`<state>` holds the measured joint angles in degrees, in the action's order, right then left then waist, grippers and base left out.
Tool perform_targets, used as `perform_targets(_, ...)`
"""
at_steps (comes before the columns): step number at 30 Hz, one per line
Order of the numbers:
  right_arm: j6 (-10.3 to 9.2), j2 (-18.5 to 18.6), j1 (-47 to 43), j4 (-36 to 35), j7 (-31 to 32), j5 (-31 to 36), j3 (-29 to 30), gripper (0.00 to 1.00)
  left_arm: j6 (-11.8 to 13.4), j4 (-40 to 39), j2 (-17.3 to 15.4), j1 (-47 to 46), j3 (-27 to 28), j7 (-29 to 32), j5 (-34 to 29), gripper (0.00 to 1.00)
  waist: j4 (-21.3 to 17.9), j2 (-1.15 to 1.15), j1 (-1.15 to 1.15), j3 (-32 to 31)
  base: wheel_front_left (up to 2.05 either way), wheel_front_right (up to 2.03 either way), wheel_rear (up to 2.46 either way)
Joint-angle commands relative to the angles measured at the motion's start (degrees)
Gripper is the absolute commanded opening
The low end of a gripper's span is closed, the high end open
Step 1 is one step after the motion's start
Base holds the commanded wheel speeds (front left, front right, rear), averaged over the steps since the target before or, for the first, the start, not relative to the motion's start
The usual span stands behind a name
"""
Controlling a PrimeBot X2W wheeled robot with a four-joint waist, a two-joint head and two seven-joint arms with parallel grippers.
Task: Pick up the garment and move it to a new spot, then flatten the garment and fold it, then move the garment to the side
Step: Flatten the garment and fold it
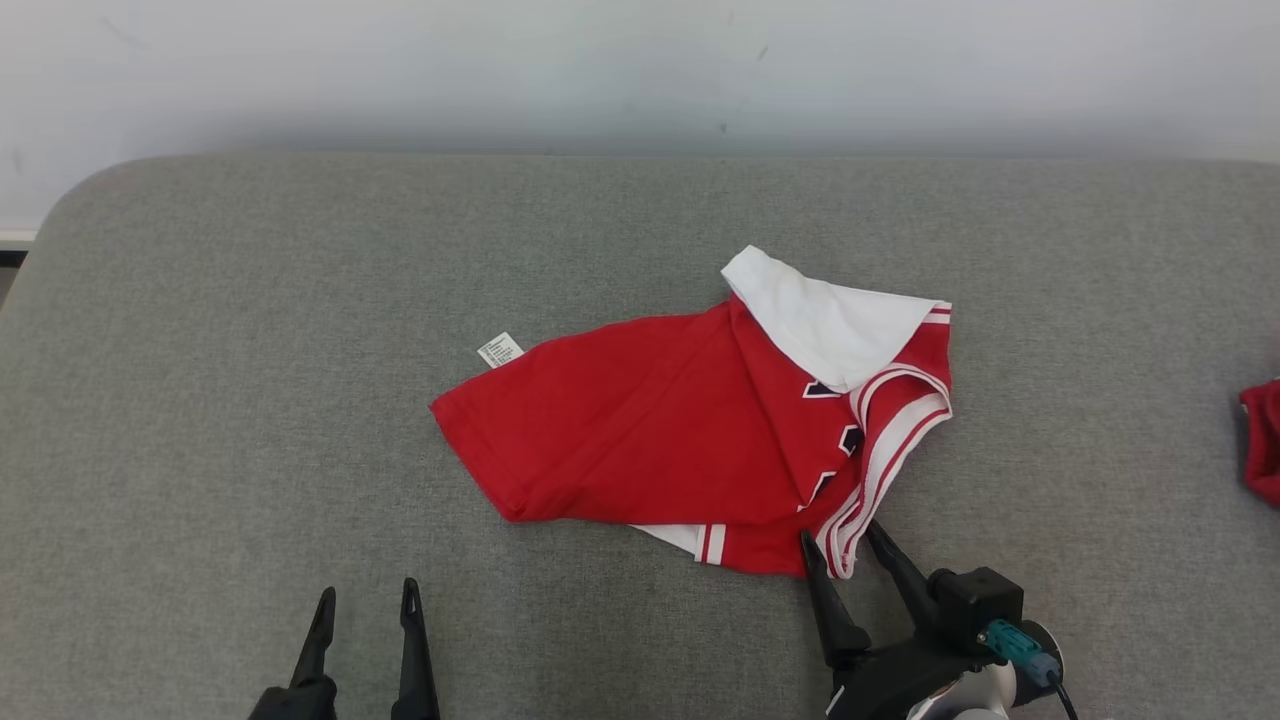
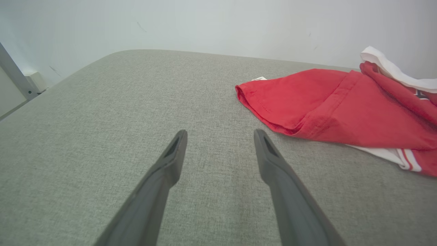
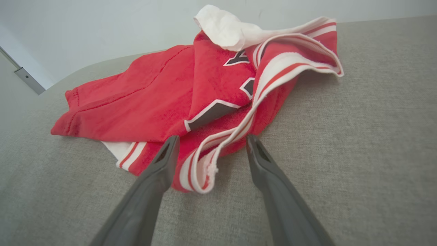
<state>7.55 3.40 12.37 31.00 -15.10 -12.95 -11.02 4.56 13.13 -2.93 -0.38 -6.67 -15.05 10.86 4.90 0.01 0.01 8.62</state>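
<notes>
Straddles the near striped hem of the garment (image 1: 650,420) with the right end effector (image 1: 840,535), released, empty. Finds it crumpled mid-worktop (image 1: 200,350), long axis left-right; left end effector (image 1: 367,590) released, well apart.

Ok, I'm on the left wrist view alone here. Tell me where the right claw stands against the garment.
Observer: The right claw is at the garment's near right corner, with its fingers on either side of the striped trim.
Operator: Say whether it has hold of anything.
Observer: No. Its jaws stand wide open and nothing is gripped.
Operator: Now tell me what else lies on the grey surface.
Observer: Another red cloth sits at the far right edge of the head view, apart from the garment.
</notes>
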Motion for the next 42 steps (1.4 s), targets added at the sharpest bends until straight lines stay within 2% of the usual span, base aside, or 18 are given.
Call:
perform_targets(1,-0.14,0.2,0.6,0.3,0.0,-0.1,-0.1,1.0,0.2,0.0,0.1,-0.9,0.0,-0.2,0.5,1.0,0.6,-0.01,-0.01,0.5,0.0,0.0,0.0)
perform_targets(5,-0.14,0.2,1.2,1.2,0.0,-0.2,-0.2,1.0,0.2,0.1,0.1,-0.9,-0.4,-0.2,0.6,1.0,0.8,-0.01,-0.01,0.5,0.0,0.0,0.0)
perform_targets(6,-0.14,0.1,1.3,1.3,0.0,-0.2,-0.2,0.95,0.2,0.1,0.1,-0.9,-0.4,-0.2,0.6,1.0,0.8,-0.01,-0.01,0.4,0.0,0.0,0.0)
perform_targets(8,-0.14,0.1,1.4,1.4,0.0,-0.4,-0.4,0.25,0.1,0.0,0.1,-0.8,-0.6,-0.2,0.6,1.0,0.5,-0.01,-0.01,0.2,0.0,0.0,0.0)
perform_targets(9,-0.14,0.1,1.2,1.5,0.0,-0.6,-0.2,0.01,0.1,0.1,0.1,-0.7,-0.7,-0.2,0.6,1.0,0.3,-0.01,-0.01,0.1,0.0,0.0,0.0)
perform_targets(10,-0.14,0.2,1.1,1.5,0.0,-0.5,0.0,0.0,-0.1,0.1,0.1,-0.6,-0.9,-0.2,0.7,1.0,0.0,-0.01,-0.01,0.0,0.0,0.0,0.0)
perform_targets(28,-0.14,2.5,-4.2,1.3,0.0,1.4,7.4,0.0,-3.3,3.3,0.1,-0.7,-4.5,-0.2,1.5,1.0,-9.9,-0.01,-0.01,-4.5,0.0,0.0,0.0)
perform_targets(29,-0.14,2.4,-4.1,1.4,-0.1,1.6,7.7,0.21,-3.5,3.4,0.1,-0.8,-5.0,-0.2,1.5,1.0,-10.2,-0.01,-0.01,-4.5,0.0,0.0,0.0)
perform_targets(30,-0.14,2.3,-4.1,1.3,-0.1,2.0,7.9,0.49,-3.8,3.6,0.1,-1.0,-5.5,-0.2,1.5,1.0,-10.5,-0.01,-0.01,-4.3,0.0,0.0,0.0)
perform_targets(31,-0.14,2.1,-4.0,1.1,-0.1,2.1,8.2,1.0,-4.1,3.8,0.1,-1.2,-6.2,-0.2,1.5,1.0,-10.7,-0.01,-0.01,-4.2,0.0,0.0,0.0)
perform_targets(38,-0.14,1.5,-2.7,-0.8,0.0,3.3,9.2,1.0,-7.5,6.5,0.0,-3.4,-12.8,-0.2,4.8,1.0,-11.6,-0.01,-0.01,-2.4,0.0,0.0,0.0)
perform_targets(42,-0.14,1.4,-1.8,-1.9,0.0,3.6,9.2,1.0,-7.9,9.1,0.0,-6.3,-16.9,-0.2,7.1,1.0,-12.2,-0.01,-0.01,-0.7,0.0,0.0,0.0)
